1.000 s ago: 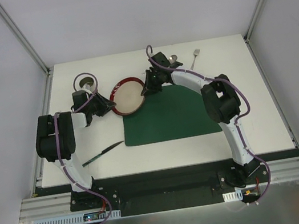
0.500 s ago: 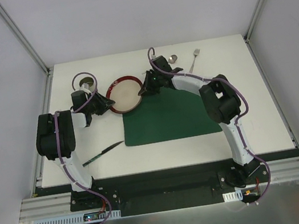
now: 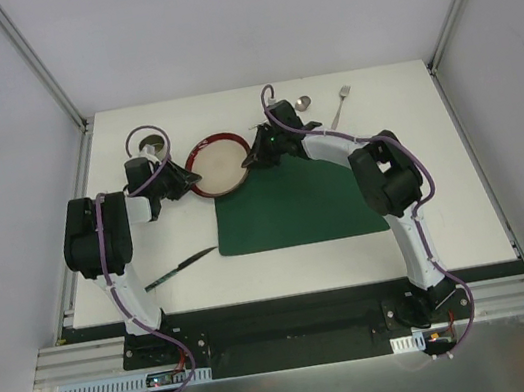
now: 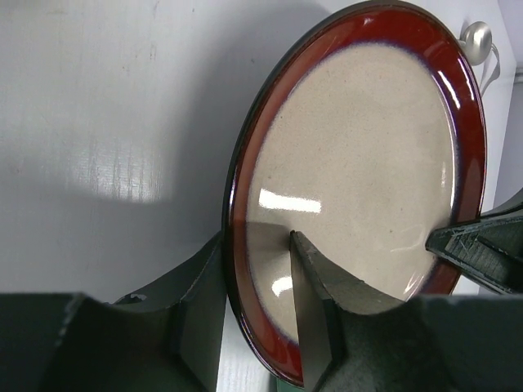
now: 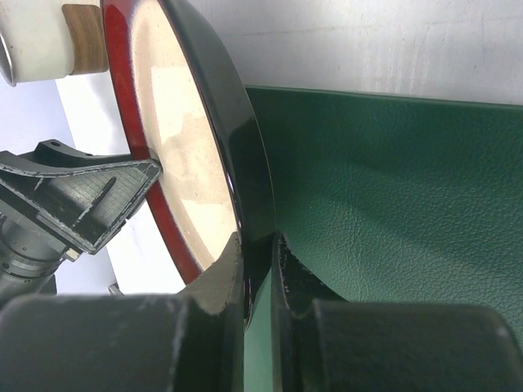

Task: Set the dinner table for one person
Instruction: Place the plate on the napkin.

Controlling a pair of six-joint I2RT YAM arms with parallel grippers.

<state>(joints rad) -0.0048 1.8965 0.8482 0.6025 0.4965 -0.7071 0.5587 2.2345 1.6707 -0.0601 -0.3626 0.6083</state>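
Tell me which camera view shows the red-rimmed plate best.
The left wrist view: the plate fills the picture, its cream face and red rim almost whole. The top view shows it only small. The right wrist view shows it nearly edge-on, its rim pinched in the right gripper.

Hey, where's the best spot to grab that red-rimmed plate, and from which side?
Pinch the thin raised rim of the plate from its outer edge, one finger on each face; the left pincer and right pincer hold opposite edges that way.
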